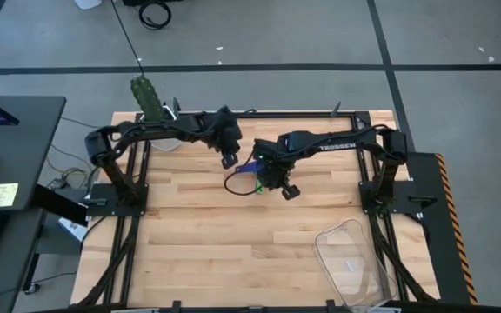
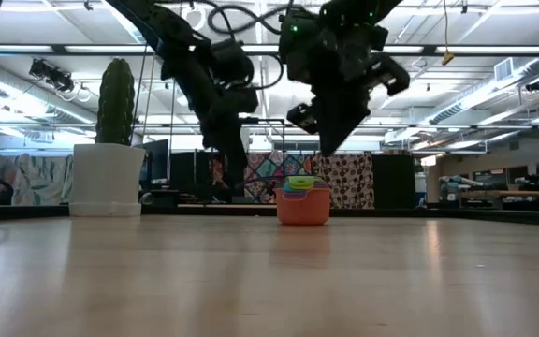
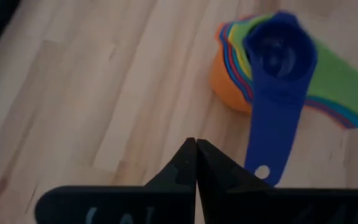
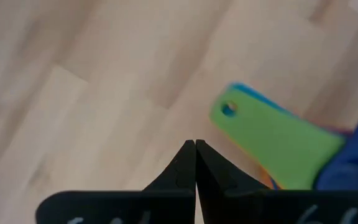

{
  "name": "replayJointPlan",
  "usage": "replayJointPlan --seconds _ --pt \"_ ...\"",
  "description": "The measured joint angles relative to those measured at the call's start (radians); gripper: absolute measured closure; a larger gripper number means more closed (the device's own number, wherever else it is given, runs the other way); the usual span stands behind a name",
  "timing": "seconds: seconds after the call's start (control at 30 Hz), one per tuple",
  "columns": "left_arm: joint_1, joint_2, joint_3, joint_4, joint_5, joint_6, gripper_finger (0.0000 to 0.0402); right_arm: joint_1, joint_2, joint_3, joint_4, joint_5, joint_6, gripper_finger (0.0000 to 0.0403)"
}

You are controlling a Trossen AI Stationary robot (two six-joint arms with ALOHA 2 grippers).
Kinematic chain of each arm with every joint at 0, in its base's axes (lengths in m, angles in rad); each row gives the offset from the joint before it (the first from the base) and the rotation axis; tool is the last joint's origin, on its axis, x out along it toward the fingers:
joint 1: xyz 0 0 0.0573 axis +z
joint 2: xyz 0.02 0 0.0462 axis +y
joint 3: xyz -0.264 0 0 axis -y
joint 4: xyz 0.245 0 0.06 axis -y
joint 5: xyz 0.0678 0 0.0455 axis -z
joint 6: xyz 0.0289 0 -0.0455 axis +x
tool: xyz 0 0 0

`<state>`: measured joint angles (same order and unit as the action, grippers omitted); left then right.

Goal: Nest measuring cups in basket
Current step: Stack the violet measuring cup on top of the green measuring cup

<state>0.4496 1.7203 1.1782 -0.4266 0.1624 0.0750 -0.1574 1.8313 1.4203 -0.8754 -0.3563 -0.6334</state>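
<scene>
Nesting looks all but done: the measuring cups (image 2: pixel 303 200) sit as one stack near the middle of the surface (image 1: pixel 233 235), a little toward its far edge, orange cup (image 3: pixel 225 87) outermost at the bottom with the coloured rims stepping up inside it. From the left wrist view the dark blue cup (image 3: pixel 279 74) rides on top, its long handle swung out a different way from the green handle (image 4: pixel 272 146) and the rest, so it may not be fully seated — hard to call from here. Both arms hang over the stack, raised clear of it. The left gripper (image 3: pixel 196 163) has its jaws pressed together with nothing between them, and the right gripper (image 4: pixel 195 163) shows the same, jaws meeting and empty. Now the basket (image 1: pixel 355 261): it lies well apart from the cups, down at the near right corner of the surface, and nothing shows inside it. So my read is that the stacking step is wrapping up and the carry is what remains. That next move calls for one pair of jaws to spread, drop onto the fanned handles or the orange wall, and grip firmly enough that the whole stack lifts as one. The right arm sits on the basket's side, so it looks the natural choice.
</scene>
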Motion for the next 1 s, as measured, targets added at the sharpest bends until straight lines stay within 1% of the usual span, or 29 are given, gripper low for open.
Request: replayJointPlan --seconds 0.07,0.13,0.3,0.4,0.57,1.0 --pt "-0.001 0.018 0.0 0.005 0.004 0.031 0.0396 0.0 0.001 -0.024 0.022 0.049 0.03 0.0398" --pt "-0.001 0.034 0.0 0.007 0.009 0.052 0.0397 -0.003 0.001 -0.041 0.04 0.072 0.057 0.0399" --pt "-0.004 0.07 0.0 0.006 0.084 0.067 0.0397 -0.012 0.001 -0.093 0.069 0.073 0.122 0.0399" --pt "-0.011 0.076 0.0 0.002 0.097 0.067 0.0397 -0.011 0.001 -0.119 0.09 0.075 0.145 0.0399" --pt "-0.028 0.075 0.0 -0.001 0.13 0.068 0.0397 -0.008 0.001 -0.152 0.173 0.073 0.162 0.04" --pt "-0.107 0.075 0.0 -0.015 0.131 0.062 0.0398 -0.009 0.001 -0.159 0.233 0.074 0.161 0.0397"
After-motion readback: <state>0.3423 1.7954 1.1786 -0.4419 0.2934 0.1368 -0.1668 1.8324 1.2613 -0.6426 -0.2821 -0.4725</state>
